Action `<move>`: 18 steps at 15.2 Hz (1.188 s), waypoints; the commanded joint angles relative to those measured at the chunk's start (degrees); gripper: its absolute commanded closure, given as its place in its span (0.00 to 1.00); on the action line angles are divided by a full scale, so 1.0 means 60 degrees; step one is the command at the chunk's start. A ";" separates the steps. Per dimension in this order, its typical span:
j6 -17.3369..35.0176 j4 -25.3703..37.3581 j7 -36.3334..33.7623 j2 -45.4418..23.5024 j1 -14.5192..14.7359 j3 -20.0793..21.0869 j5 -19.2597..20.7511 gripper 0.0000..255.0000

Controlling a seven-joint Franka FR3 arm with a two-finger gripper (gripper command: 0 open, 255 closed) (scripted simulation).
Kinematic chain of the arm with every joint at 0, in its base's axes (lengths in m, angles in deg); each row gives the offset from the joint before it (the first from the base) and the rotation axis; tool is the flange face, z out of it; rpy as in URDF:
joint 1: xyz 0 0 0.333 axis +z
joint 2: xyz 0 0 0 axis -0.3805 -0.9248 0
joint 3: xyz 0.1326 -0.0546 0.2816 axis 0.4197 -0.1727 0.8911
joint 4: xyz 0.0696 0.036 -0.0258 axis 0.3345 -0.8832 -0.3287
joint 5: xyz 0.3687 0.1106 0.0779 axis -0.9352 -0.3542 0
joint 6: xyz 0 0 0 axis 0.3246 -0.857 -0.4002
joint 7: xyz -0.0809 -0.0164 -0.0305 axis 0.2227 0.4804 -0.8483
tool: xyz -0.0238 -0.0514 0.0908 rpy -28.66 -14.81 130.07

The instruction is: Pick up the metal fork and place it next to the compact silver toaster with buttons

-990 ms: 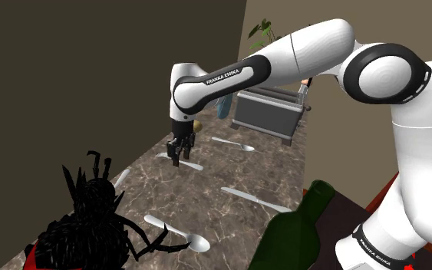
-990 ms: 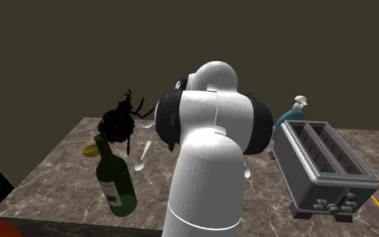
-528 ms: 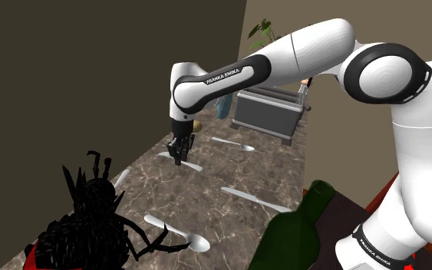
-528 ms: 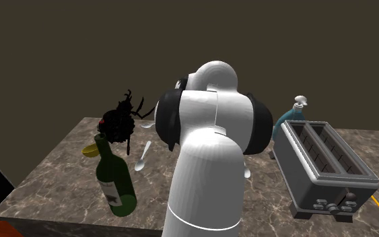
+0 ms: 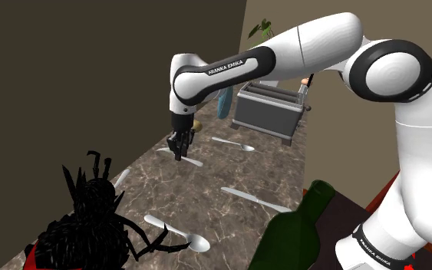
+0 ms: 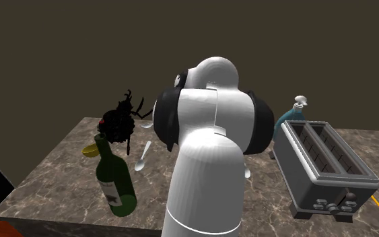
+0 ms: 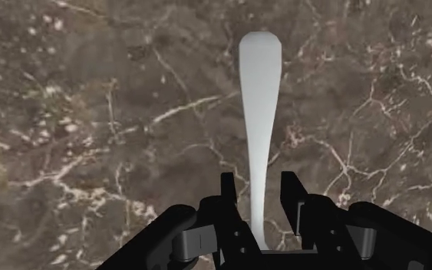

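Squarely between parted fingers (image 7: pixel 227 201): fork handle (image 7: pixel 258 115).

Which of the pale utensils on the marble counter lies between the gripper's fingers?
The utensil directly below the gripper: its handle runs between the open fingers, while the others lie apart from it.

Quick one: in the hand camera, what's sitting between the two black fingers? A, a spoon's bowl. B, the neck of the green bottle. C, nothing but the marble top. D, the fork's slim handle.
D: the narrow handle of the pale fork runs between the fingers of the gripper, which stand apart on either side of it, a gap showing on each side, above the brown marbled counter.
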 commanded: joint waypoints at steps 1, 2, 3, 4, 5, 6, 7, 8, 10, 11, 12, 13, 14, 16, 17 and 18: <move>-0.0207 0.0116 -0.0023 0.0091 -0.0011 0.0005 -0.0005 1.00; -0.0310 0.0172 -0.0037 0.0140 -0.0014 0.0008 -0.0008 1.00; -0.0414 0.0231 -0.0051 0.0186 -0.0017 0.0012 -0.0011 1.00; -0.0518 0.0292 -0.0066 0.0231 -0.0019 0.0015 -0.0013 1.00; -0.0622 0.0351 -0.0080 0.0277 -0.0022 0.0019 -0.0016 1.00; -0.0730 0.0423 -0.0096 0.0316 -0.0024 0.0022 -0.0018 1.00; -0.0838 0.0492 -0.0111 0.0356 -0.0026 0.0025 -0.0020 1.00; -0.0946 0.0564 -0.0126 0.0393 -0.0028 0.0028 -0.0022 1.00; -0.1164 0.0716 -0.0158 0.0463 -0.0031 0.0034 -0.0025 1.00; -0.1275 0.0796 -0.0174 0.0495 -0.0033 0.0037 -0.0027 1.00; -0.1386 0.0879 -0.0190 0.0526 -0.0034 0.0039 -0.0028 1.00; -0.1499 0.0965 -0.0207 0.0554 -0.0034 0.0042 -0.0029 1.00; -0.1612 0.1053 -0.0223 0.0580 -0.0035 0.0045 -0.0029 1.00; -0.1842 0.1240 -0.0258 0.0626 -0.0035 0.0050 -0.0030 1.00; -0.1958 0.1338 -0.0275 0.0646 -0.0035 0.0052 -0.0030 1.00; -0.2075 0.1440 -0.0293 0.0664 -0.0034 0.0055 -0.0030 1.00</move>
